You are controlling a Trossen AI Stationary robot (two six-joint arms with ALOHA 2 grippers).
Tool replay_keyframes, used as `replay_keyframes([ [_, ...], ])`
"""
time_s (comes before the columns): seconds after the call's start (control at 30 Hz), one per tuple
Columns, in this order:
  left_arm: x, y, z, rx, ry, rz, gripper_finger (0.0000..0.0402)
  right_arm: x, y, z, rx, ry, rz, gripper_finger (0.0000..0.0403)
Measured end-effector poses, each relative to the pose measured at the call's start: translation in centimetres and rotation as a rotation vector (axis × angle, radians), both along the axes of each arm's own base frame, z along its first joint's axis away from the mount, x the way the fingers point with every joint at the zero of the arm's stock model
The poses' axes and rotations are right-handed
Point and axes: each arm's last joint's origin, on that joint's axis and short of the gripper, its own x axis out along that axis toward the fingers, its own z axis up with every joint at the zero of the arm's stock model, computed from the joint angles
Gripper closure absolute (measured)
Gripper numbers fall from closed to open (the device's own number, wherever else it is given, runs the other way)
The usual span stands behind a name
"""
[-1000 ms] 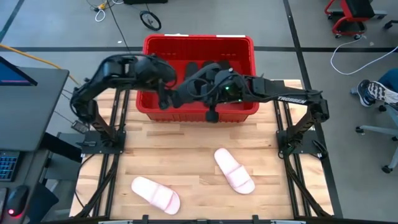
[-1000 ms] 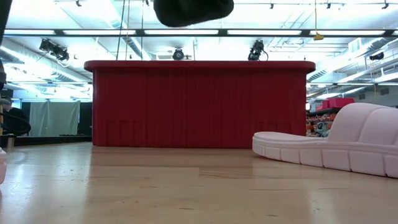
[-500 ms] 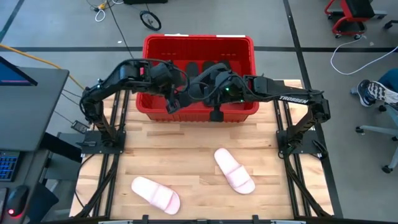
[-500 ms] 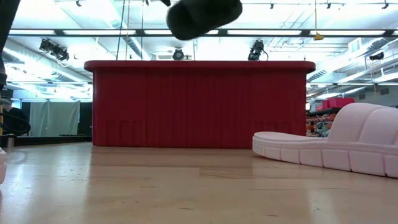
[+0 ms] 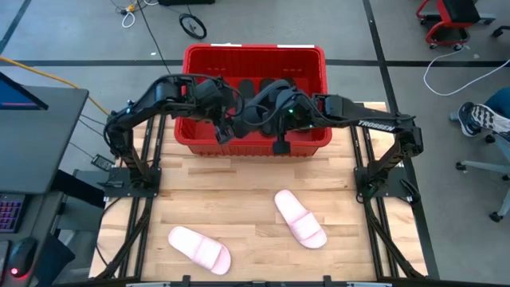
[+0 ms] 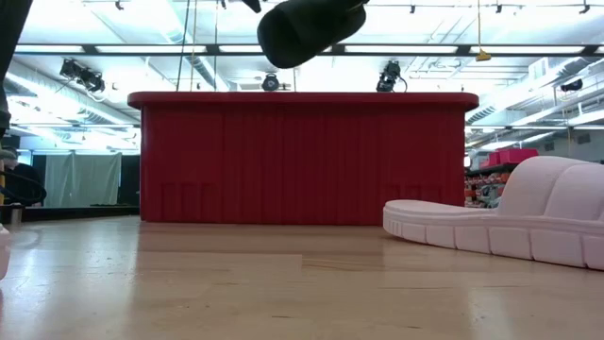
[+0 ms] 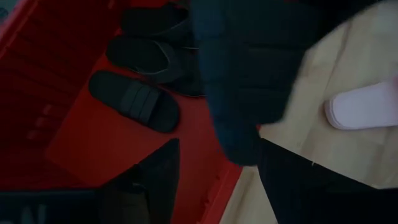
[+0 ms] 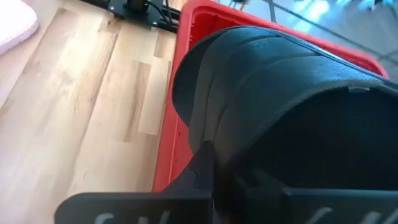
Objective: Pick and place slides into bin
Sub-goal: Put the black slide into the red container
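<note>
Right hand (image 5: 256,119) pinches black slide (image 8: 280,93) over bin (image 5: 255,53) — left hand (image 5: 225,131) spread, half-hidden.

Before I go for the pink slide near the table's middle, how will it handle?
The pink slide looks like thick moulded foam, so probably light for its bulk and fairly stiff. It lies flat on its sole on the table, so it should scoot, not roll or tip. Its wide arched strap probably suits the jaws best.
</note>
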Motion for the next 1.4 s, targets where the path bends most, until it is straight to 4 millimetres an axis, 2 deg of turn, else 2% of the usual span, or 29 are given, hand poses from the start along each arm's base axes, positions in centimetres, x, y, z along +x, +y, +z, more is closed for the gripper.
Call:
replay_keyframes([
  [0.27,0.6,0.7,-0.6,-0.035,0.012,0.011,0.019,0.4,1.2,0.3,-0.116,-0.01,0.033,0.0394],
  [0.5,1.1,0.4,-0.9,-0.043,0.019,0.012,0.0192,0.2,0.2,0.2,-0.156,0.013,-0.023,0.0394],
  [0.87,1.2,0.3,-1.0,-0.058,0.015,0.022,0.0199,-0.2,-1.5,0.1,-0.106,0.012,-0.036,0.0394],
  [1.2,1.8,0.8,-1.7,-0.057,0.044,0.027,0.0191,0.0,-0.6,0.1,-0.075,0.006,0.026,0.0394],
  [1.4,2.6,1.0,-2.4,-0.053,0.078,0.014,0.0214,0.2,-0.1,0.2,-0.091,-0.011,0.025,0.0393],
])
